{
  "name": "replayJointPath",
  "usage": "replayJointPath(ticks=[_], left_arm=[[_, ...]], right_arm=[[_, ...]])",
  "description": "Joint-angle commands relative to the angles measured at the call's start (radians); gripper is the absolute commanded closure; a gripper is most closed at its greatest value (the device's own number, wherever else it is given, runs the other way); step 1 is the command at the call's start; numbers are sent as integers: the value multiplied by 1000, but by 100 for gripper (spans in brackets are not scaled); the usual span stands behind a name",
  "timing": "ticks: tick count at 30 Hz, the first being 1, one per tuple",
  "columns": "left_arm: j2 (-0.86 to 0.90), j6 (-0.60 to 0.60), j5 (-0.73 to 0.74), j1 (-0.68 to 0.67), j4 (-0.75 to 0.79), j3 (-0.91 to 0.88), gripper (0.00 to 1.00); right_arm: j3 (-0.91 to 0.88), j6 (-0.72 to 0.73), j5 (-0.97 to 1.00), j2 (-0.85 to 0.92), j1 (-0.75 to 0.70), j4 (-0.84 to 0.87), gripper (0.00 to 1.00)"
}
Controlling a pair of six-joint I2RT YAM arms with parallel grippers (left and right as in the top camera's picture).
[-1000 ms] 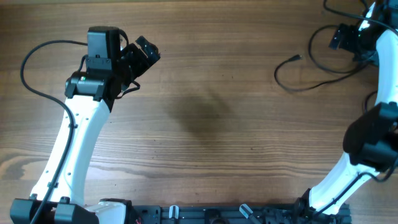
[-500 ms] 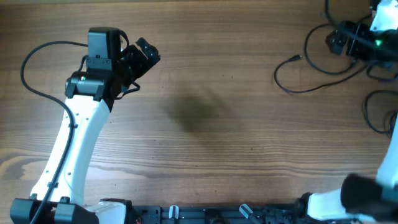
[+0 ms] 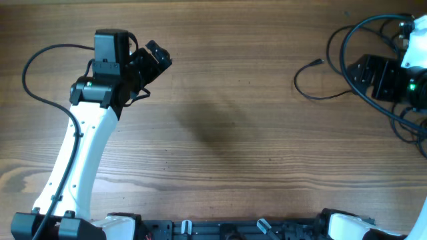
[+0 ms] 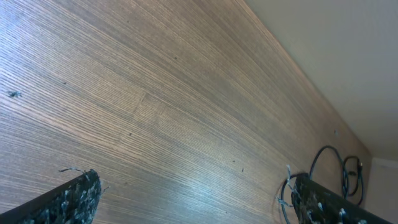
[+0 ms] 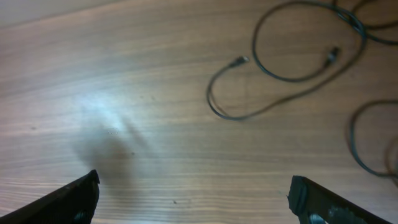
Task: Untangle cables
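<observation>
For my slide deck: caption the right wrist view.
Open right fingers hover above a wooden table, loose black cables lying ahead.

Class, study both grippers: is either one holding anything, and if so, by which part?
Nothing is held. The left gripper and right gripper are both open and empty; the cables lie loose on the table.

White arm links (image 3: 77, 153), black wrist blocks (image 3: 110, 50), looping black wire (image 3: 30, 67), green LED (image 3: 87, 85). Left gripper (image 4: 193, 190) black, edges possibly frayed.

Overhead, the cables (image 3: 317, 63) pass beneath the right arm (image 3: 419, 53) and run off the right edge. The right wrist view is blurred and crops their loops at top and right.
</observation>
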Motion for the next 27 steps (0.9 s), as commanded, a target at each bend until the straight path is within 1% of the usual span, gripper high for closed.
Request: replayJointPath(ticks=[1, 7, 9, 11, 15, 16, 23, 27], left_arm=[[7, 2, 8, -5, 0, 4, 0], [7, 2, 8, -5, 0, 4, 0], [7, 2, 8, -5, 0, 4, 0], [7, 2, 8, -5, 0, 4, 0], [7, 2, 8, -5, 0, 4, 0], [7, 2, 8, -5, 0, 4, 0], [7, 2, 8, -5, 0, 4, 0], [7, 2, 8, -5, 0, 4, 0]], right_arm=[[9, -13, 74, 7, 2, -6, 0], [9, -11, 77, 10, 2, -17, 0], [-5, -10, 68, 8, 4, 4, 0], [-37, -10, 67, -13, 4, 63, 0], [-184, -7, 51, -109, 26, 253, 0], [-280, -1, 52, -172, 44, 351, 0], [-750, 52, 56, -475, 123, 770, 0], [-1056, 122, 100, -655, 142, 1089, 0]])
